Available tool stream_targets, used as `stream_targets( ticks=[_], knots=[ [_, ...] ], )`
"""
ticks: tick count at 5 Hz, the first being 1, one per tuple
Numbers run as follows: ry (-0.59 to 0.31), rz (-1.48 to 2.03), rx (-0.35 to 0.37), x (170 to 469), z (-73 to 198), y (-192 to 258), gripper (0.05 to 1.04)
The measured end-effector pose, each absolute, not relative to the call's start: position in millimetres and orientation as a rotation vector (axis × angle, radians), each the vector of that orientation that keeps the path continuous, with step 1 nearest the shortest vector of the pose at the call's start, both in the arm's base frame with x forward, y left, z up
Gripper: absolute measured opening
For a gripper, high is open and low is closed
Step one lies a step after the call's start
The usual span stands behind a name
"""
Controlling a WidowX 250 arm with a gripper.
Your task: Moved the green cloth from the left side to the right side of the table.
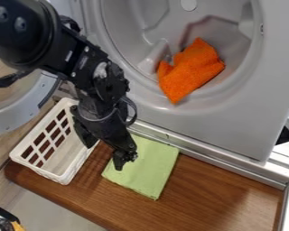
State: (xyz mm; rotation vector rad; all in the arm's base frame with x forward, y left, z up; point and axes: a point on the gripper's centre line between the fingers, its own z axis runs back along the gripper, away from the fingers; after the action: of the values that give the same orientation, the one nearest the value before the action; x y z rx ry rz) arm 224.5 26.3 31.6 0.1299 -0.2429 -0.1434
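Grey drum housing (249, 117) is seen behind the brown wooden table (213, 194), drum opening facing out. Black gripper (104, 156) is hung over the table, fingers apart, one tip seen over the green cloth's left part; contact can't be told. White slotted basket (67, 173) is set on table's left end. Green cloth (148, 168) is laid flat mid-table, near the metal rail (216, 156). Orange cloth (192, 70) is left crumpled inside the drum.
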Motion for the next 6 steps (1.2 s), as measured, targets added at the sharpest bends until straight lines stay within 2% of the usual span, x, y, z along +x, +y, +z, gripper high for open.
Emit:
stream_targets(
  ticks=[1,2,3,4,6],
  knots=[
    [-0.223,-0.137,0.123,222,27,26,1.001],
    [-0.207,-0.073,0.112,233,20,37,1.001],
    [-0.186,-0.061,0.093,258,2,31,1.001],
    [-0.15,-0.027,0.045,278,-28,30,1.001],
    [-0.146,-0.028,0.026,291,-44,27,1.001]
  ],
)
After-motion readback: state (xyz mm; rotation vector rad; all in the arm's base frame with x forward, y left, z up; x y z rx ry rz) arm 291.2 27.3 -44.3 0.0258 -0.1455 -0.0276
